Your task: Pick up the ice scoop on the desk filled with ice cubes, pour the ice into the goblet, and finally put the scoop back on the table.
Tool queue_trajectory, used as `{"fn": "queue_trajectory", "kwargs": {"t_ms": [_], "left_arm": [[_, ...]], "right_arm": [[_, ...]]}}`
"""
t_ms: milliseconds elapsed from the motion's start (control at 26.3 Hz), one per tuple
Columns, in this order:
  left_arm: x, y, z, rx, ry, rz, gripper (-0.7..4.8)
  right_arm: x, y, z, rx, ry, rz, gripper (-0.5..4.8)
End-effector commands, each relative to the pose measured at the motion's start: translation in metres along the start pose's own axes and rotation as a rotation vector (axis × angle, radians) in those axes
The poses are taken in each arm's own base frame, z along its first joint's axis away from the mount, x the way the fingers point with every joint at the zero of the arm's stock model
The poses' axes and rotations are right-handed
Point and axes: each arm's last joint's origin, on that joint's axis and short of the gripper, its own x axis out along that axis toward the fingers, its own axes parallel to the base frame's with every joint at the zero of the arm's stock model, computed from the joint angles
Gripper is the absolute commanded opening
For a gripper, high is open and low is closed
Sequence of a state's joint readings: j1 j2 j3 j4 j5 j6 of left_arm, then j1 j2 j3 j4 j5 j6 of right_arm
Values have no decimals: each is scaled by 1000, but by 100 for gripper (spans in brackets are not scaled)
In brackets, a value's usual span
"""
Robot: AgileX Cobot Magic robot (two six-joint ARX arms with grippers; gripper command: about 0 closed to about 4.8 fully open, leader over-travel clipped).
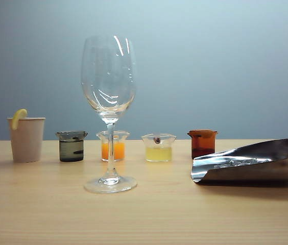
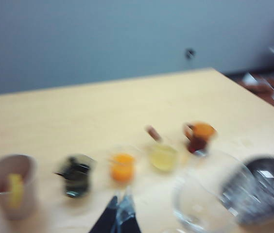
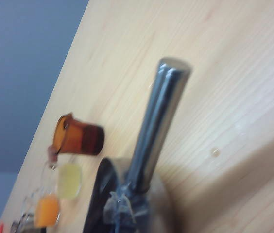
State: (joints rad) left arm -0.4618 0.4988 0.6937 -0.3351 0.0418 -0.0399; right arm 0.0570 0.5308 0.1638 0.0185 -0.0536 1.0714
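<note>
I can read no text, label, brand, number or sign in any of my views — the paper cup [image 1: 26,139], the small beakers [image 1: 159,147], the goblet [image 1: 109,81] and the ice scoop [image 1: 256,163] all show plain, unmarked surfaces — and both wrist views are blurred.

Things on the tabletop [image 1: 149,214]

The goblet [image 1: 109,109] stands in front of a row of cups [image 1: 158,147]. The ice scoop [image 1: 254,162] lies to the right, with ice cubes [image 1: 236,162] inside it.
</note>
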Motion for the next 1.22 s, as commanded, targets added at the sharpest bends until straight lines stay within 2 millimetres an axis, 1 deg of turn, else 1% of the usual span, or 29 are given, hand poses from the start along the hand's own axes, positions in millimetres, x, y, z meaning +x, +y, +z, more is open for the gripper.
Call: {"fn": "queue_trajectory", "kwargs": {"t_ms": [38,114,152,190,228,342,532,684,798,988,1216], "left_arm": [[11,-10,-2,11,43,-82,-4],[18,-18,-4,21,69,-136,-4],[23,-22,-5,28,82,-164,-4],[25,-26,-6,35,93,-178,-4],[28,-29,-7,41,101,-184,-4],[36,-37,-9,59,110,-180,-5],[41,-39,-10,60,119,-181,-5],[41,-39,-10,61,118,-180,-5],[41,-39,-10,60,119,-181,-5],[41,-39,-10,61,122,-180,-5],[41,-39,-10,61,120,-180,-5]], "right_arm": [[1,0,2,1,-61,19,37],[1,-3,2,4,-69,17,169],[1,-5,3,4,-72,12,245],[1,-6,3,4,-74,8,296],[2,-6,3,1,-82,12,337],[5,-6,4,-23,-89,24,383],[19,-4,6,-23,-87,58,383],[33,-10,6,-12,-92,22,382],[47,-12,7,-12,-78,56,382],[60,-17,6,-3,-86,62,378],[69,-22,5,45,-109,52,377]]}}
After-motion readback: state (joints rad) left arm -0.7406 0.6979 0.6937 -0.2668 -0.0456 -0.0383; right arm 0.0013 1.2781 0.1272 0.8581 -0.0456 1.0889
